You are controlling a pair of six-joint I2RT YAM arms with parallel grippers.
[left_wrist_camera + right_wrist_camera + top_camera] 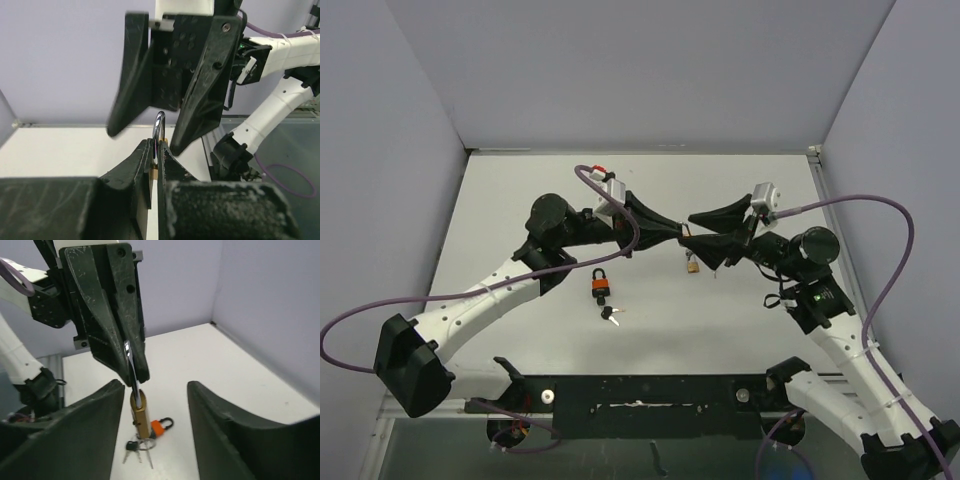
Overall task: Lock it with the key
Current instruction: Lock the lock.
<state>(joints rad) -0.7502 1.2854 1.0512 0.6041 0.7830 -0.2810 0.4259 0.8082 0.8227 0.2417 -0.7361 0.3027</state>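
Your left gripper (156,149) is clamped tight on the brass padlock (138,412), its black fingers pinching the steel shackle (159,127) so that the body hangs upright below them, off the table (520,190). Your right gripper (155,390) faces it head-on with its jaws spread wide, one finger to each side of the lock and touching nothing.

The padlock's body is a narrow, rectangular block of yellow metal; the shackle is a bright, polished loop, mostly hidden between the fingers. The fingers themselves are matte black plastic, tapered and scuffed with pale scratches.

Down on the white, smooth tabletop lies an orange padlock (601,286) with a dark shackle, and just beside it a small bunch of keys (610,315), dark-headed with silver blades, on a ring. From the right wrist view the ring sits right under the brass body; you cannot tell whether they touch.
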